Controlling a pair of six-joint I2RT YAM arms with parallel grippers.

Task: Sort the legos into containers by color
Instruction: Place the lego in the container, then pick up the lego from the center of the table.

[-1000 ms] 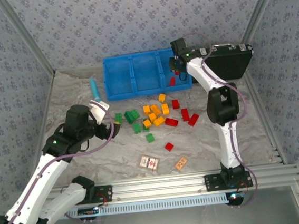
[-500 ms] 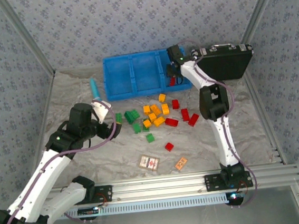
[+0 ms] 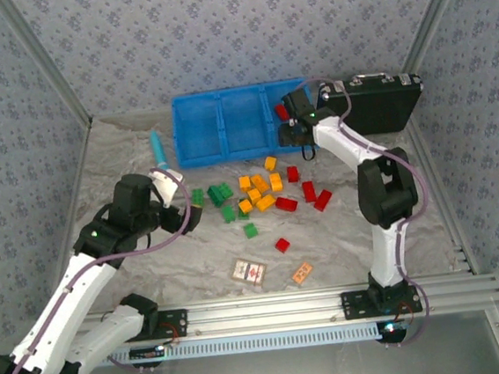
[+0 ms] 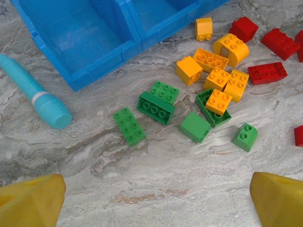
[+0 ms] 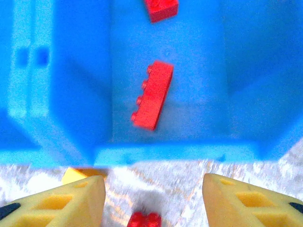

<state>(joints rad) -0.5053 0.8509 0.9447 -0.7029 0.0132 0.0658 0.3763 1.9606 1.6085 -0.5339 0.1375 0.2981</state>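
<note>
Two red legos point(image 5: 152, 94) lie in the right compartment of the blue tray point(image 5: 165, 153), by the table's far edge. The right tool point(image 5: 152, 194) hangs half open and empty over its near wall (a low pull-back could shove the tray). The left tool point(image 4: 151, 201), also open and empty, faces crowded green bricks point(image 4: 156, 108). One carries an orange brick point(image 4: 218, 101), so a pinch there risks mixing colours.

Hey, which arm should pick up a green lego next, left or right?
Left. The left hand, open, hovers next to the green legos. The right hand is open at the blue tray, above red legos lying inside it, farther from the greens.
</note>
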